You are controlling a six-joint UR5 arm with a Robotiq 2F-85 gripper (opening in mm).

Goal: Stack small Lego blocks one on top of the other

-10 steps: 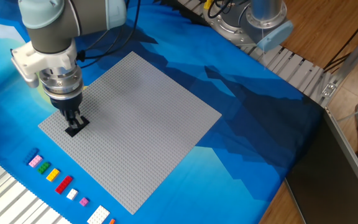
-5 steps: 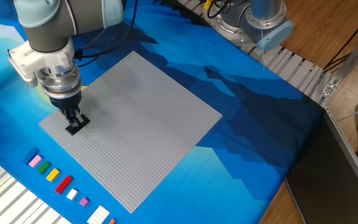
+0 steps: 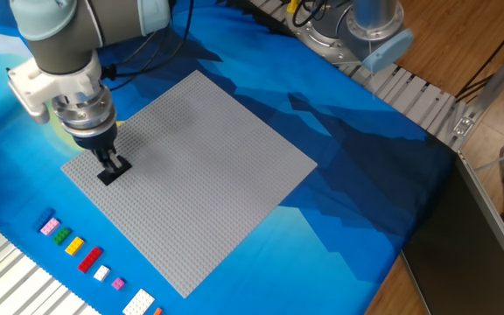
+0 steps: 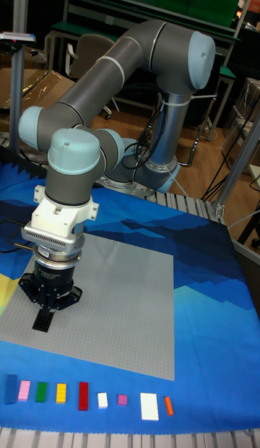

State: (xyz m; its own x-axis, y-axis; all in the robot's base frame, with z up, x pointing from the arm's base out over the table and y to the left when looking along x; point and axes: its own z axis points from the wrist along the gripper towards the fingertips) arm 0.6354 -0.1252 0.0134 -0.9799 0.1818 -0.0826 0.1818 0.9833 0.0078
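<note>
Nearest the camera, in front of the grey baseplate (image 3: 191, 179), a row of small Lego blocks (image 4: 83, 395) lies on the blue cloth of the desk (image 3: 357, 166): pink (image 3: 48, 225), green (image 3: 60, 236), yellow (image 3: 74, 246), red (image 3: 89, 258), white (image 3: 101, 273) and more. Farther back, at the left corner of the baseplate, the gripper (image 3: 112, 166) points down with its fingers closed on the flat black block (image 3: 109, 174), which touches the baseplate. Behind the baseplate stands the arm's base (image 4: 155, 170).
</note>
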